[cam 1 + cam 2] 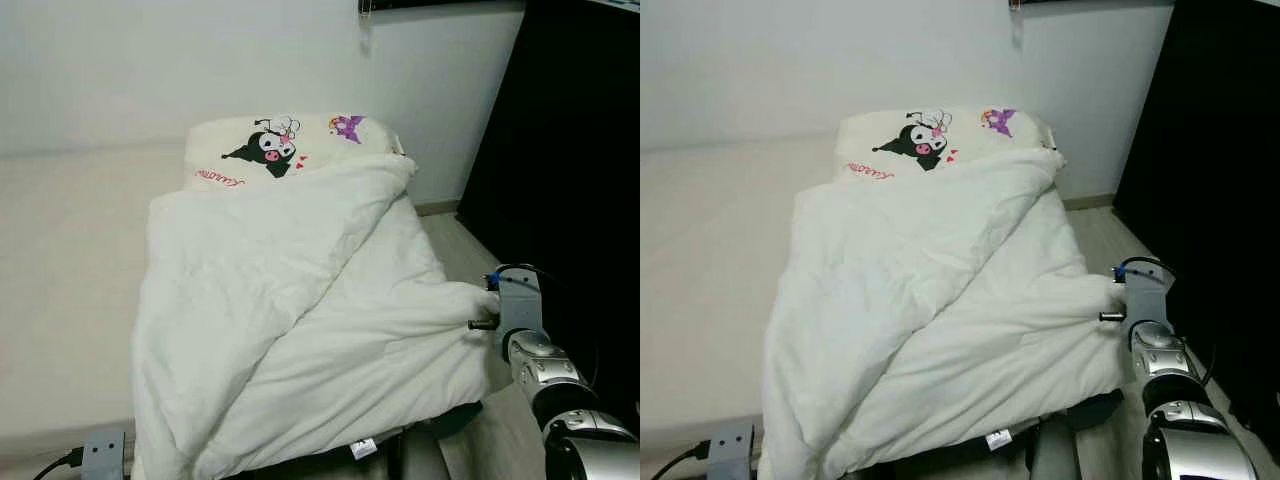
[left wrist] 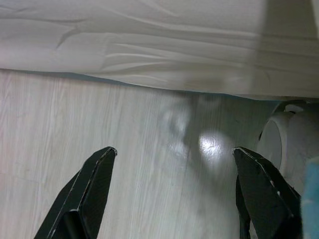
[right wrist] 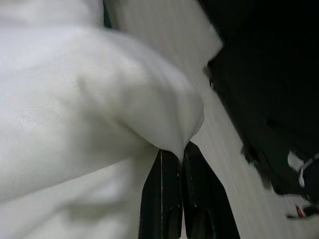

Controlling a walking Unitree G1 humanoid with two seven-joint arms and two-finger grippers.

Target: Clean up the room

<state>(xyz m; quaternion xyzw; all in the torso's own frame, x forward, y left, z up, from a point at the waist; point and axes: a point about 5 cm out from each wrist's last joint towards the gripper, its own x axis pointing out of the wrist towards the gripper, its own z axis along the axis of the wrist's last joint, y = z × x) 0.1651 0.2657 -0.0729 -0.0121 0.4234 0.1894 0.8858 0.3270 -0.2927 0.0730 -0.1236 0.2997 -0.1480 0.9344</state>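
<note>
- At the near left corner of the bed, the left gripper's grey bracket with a black cable [image 1: 102, 452] sits beside the hanging edge of the quilt.
- Over the pale wooden floor [image 2: 99, 129], the left gripper [image 2: 174, 194] hangs with its two black fingers spread wide and holding nothing; the edge of a white sheet [image 2: 149, 45] lies just beyond.
- On the bed, a thick white crumpled quilt [image 1: 300, 310] lies folded over itself, covering the mattress from the near end up to the pillow.
- At the far end, a white pillow with a black cartoon print [image 1: 290, 145] rests against the white wall [image 1: 150, 60].
- At the right side, the right gripper [image 3: 179, 157] is clenched on a corner of the quilt.
- At the far right stands a black wardrobe [image 1: 580, 150].
</note>
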